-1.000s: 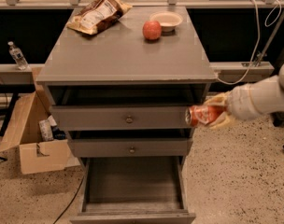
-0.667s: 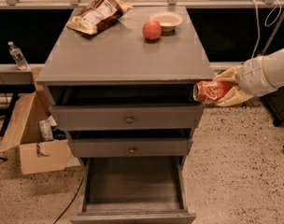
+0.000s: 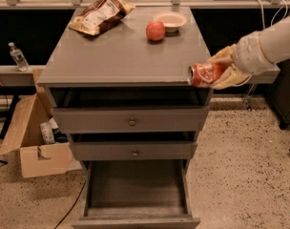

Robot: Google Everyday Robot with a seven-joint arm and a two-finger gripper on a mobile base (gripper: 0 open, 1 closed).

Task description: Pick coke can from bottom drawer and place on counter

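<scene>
My gripper comes in from the right and is shut on the red coke can, held lying on its side with a silver end facing left. The can hangs at the front right corner of the grey counter, level with its front edge and just off it. The bottom drawer stands pulled open below, its grey floor bare.
On the counter lie a chip bag at the back left, a red apple and a white bowl at the back right. Two upper drawers stand slightly open. A cardboard box sits on the floor at the left.
My gripper has lifted the coke can from beside the top drawer's right end up to the counter's front right corner.
</scene>
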